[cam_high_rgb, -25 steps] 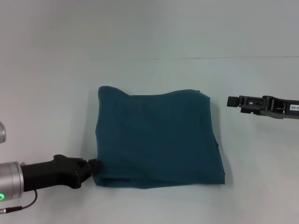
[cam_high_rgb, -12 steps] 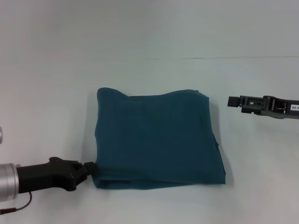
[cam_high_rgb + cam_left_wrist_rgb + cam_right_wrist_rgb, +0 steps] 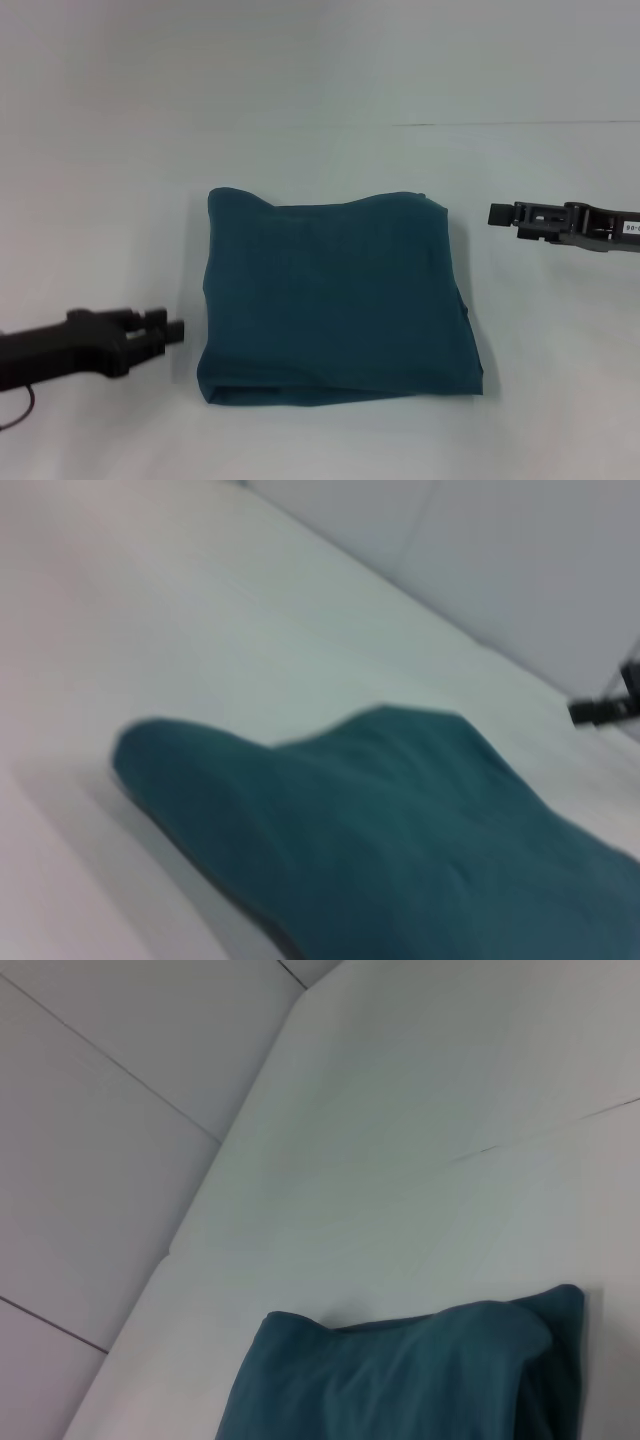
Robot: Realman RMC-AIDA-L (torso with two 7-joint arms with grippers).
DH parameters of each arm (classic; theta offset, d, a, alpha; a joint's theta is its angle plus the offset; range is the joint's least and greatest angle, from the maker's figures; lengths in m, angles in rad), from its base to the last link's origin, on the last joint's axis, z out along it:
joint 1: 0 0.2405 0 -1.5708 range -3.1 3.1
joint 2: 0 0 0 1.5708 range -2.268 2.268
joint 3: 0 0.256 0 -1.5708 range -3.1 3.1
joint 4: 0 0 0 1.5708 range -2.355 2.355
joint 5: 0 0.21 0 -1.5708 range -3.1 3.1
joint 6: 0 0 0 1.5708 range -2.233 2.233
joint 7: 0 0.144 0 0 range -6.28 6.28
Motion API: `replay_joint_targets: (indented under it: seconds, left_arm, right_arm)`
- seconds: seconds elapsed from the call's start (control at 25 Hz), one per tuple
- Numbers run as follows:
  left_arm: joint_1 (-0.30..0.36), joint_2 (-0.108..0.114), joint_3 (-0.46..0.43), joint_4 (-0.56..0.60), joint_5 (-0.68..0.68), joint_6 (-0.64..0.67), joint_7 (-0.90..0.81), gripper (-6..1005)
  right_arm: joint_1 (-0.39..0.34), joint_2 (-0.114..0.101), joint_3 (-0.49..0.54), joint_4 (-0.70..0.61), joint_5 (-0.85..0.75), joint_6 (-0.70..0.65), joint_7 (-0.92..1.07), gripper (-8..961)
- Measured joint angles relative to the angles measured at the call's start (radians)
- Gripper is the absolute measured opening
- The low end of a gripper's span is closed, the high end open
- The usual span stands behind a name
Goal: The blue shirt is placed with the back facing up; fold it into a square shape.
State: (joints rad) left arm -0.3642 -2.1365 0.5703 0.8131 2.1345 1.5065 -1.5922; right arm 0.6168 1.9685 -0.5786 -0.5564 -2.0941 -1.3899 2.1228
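The blue shirt (image 3: 335, 295) lies folded into a rough square in the middle of the white table, a slight fold ridge along its near edge. It also shows in the lower part of the left wrist view (image 3: 400, 820) and the right wrist view (image 3: 400, 1380). My left gripper (image 3: 172, 328) hovers open just left of the shirt's near left corner, a small gap away, holding nothing. My right gripper (image 3: 497, 214) hangs to the right of the shirt's far right corner, apart from the cloth; it also shows far off in the left wrist view (image 3: 605, 708).
The white table (image 3: 320, 150) stretches all around the shirt, with a thin seam line running across behind it. Pale wall panels (image 3: 100, 1140) stand beyond the table.
My left gripper has let go of the shirt's near left corner and drawn back to the left and slightly up. The shirt's corner has settled flat. The right arm has not moved.
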Motion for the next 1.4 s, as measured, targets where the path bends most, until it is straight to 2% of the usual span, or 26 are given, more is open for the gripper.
replay_joint_targets:
  seconds: [0.24,0.36,0.56,0.8,1.08,1.4]
  left_arm:
    - [-0.019,-0.008,-0.043,-0.015,-0.096,-0.011,0.001,372]
    - [-0.046,-0.013,-0.044,-0.046,-0.145,-0.076,-0.030,437]
    - [-0.127,-0.027,-0.038,-0.139,-0.166,-0.234,-0.054,676]
    - [-0.215,-0.026,-0.032,-0.244,-0.160,-0.378,-0.062,877]
    - [-0.254,-0.027,0.011,-0.299,-0.162,-0.527,-0.058,843]
    - [-0.278,-0.030,0.031,-0.322,-0.166,-0.564,-0.056,804]
  right_arm:
    - [0.001,-0.001,0.005,-0.001,0.000,0.000,-0.008,915]
    - [0.001,-0.003,0.005,-0.002,0.000,0.000,-0.009,915]
    - [0.002,-0.004,0.005,-0.002,0.000,0.002,-0.012,915]
    - [0.003,-0.003,0.004,-0.002,0.000,0.001,-0.010,916]
    - [0.000,-0.003,0.005,-0.002,0.000,0.000,-0.001,916]
    - [0.003,-0.004,0.005,-0.002,0.000,0.004,0.000,915]
